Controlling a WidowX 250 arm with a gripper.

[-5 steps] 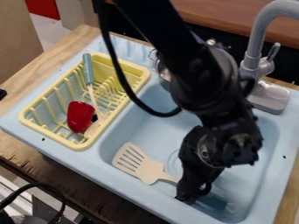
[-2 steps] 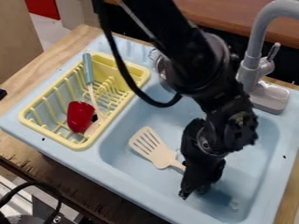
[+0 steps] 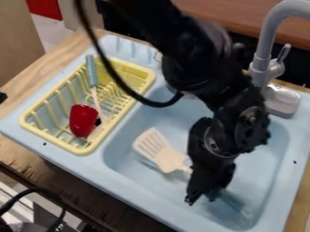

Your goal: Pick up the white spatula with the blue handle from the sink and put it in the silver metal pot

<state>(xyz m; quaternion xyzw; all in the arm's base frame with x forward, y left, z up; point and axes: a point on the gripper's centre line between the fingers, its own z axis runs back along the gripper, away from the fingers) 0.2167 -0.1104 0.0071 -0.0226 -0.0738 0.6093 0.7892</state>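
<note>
Low over the front part of the sink's basin, the black gripper (image 3: 201, 195) points downward, shut on the spatula. The cream slotted spatula (image 3: 162, 150) has its head to the left of the gripper, raised a little over the basin floor with a shadow below it. Its neck passes behind the gripper, which hides the gripped part. A faint bluish handle end lies to the gripper's lower right. Light blue walls of the sink (image 3: 121, 136) surround them.
Left of the basin, a yellow dish rack (image 3: 84, 150) holds a red cup-like item (image 3: 82, 121) and a utensil with a blue handle (image 3: 91, 71). A grey faucet (image 3: 264, 59) stands at the back right. Part of a metal item shows behind the arm.
The spatula's head has moved up and right in the view and lifted off the basin floor. The gripper has risen slightly along with it; the rack's contents have not moved.
</note>
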